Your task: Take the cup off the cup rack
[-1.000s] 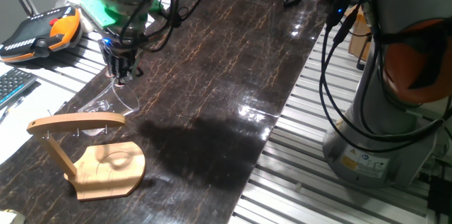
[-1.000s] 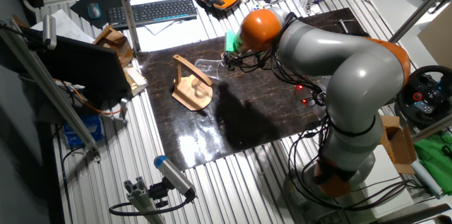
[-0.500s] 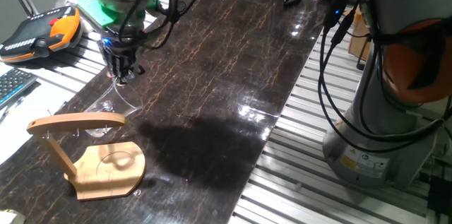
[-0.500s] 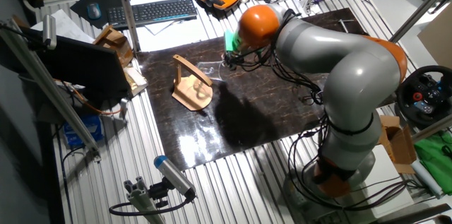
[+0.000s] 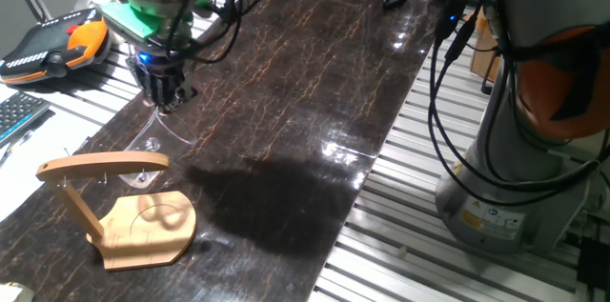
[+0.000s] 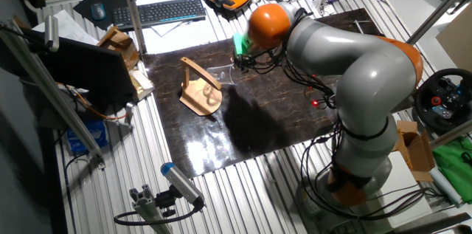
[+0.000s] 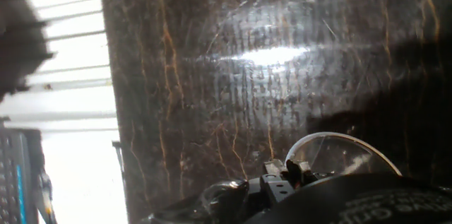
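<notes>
Cup rack (image 5: 114,209) stands at our left on the dark table (image 5: 315,73), its pegs bare; just right of it and behind, we see the clear cup (image 5: 152,145) held clear of the rack, pinched at its rim by our closed gripper (image 5: 164,102).

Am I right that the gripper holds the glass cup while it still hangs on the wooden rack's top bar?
Not quite. The gripper does hold the cup, but one fixed view shows it clear of the rack, beside the top bar rather than hanging on it.
</notes>
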Controlling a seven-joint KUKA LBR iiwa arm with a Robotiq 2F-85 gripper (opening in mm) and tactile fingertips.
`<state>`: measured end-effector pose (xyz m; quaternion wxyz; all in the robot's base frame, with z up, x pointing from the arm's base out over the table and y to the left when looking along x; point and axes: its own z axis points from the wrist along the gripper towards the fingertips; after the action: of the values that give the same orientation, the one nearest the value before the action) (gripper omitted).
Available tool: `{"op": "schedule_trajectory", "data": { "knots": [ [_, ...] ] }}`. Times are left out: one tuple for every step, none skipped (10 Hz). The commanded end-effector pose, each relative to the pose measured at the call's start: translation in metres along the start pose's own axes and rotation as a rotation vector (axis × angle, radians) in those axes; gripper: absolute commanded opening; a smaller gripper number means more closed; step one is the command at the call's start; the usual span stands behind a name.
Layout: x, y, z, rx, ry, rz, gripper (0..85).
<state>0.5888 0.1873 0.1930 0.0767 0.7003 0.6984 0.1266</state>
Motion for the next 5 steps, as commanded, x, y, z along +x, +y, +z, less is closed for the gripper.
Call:
{"op": "schedule_trajectory", "data": {
  "knots": [
    [0.0005, 0.0004, 0.0003, 0.0, 0.003, -0.04, 2.0],
    [0.0009, 0.0006, 0.0002, 0.0, -0.001, -0.095, 2.0],
    [0.001, 0.0007, 0.0001, 0.004, -0.001, -0.136, 2.0],
    [0.0011, 0.0008, -0.0007, 0.014, 0.009, -0.184, 2.0],
    [0.0021, 0.0015, -0.0008, 0.024, 0.017, -0.233, 2.0]
  ]
}}
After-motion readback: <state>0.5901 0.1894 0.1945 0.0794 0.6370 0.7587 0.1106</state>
